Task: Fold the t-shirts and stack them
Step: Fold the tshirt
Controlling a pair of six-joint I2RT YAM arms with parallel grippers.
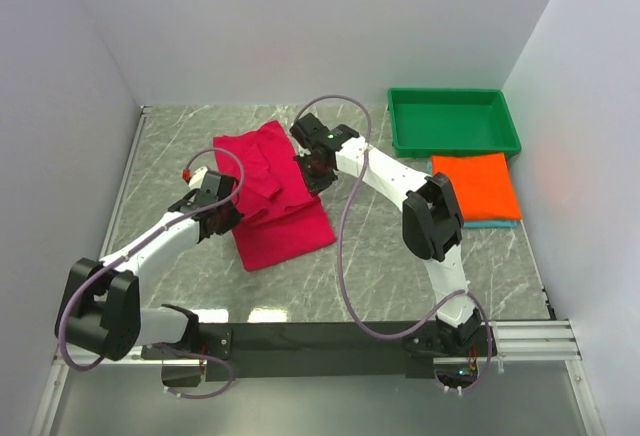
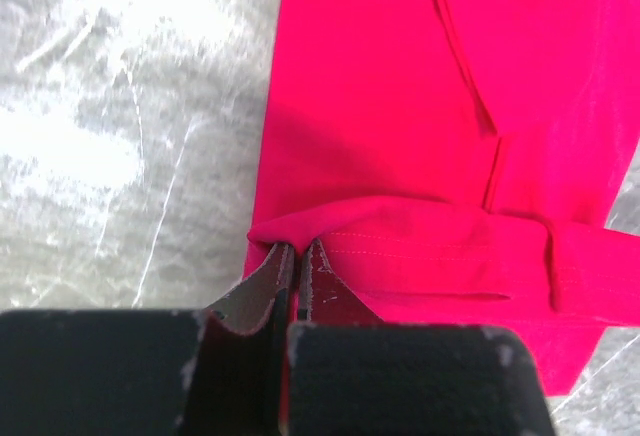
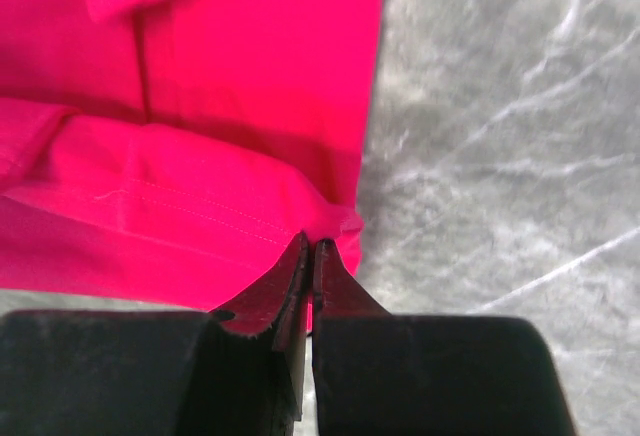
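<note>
The crimson-pink t-shirt [image 1: 272,191] lies partly folded in the middle of the table. My left gripper [image 1: 226,218] is shut on its left hem corner [image 2: 300,231], lifted a little off the table. My right gripper [image 1: 313,170] is shut on its right hem corner [image 3: 330,224]. The hem is doubled over the shirt body [image 2: 400,76] [image 3: 250,46]. The orange t-shirt [image 1: 476,186] lies folded square at the right, on top of the teal t-shirt [image 1: 490,223], of which only a thin edge shows.
A green plastic tray [image 1: 454,122] stands at the back right, just behind the folded stack. White walls close the table on three sides. Grey marble tabletop [image 1: 380,256] shows around the shirt.
</note>
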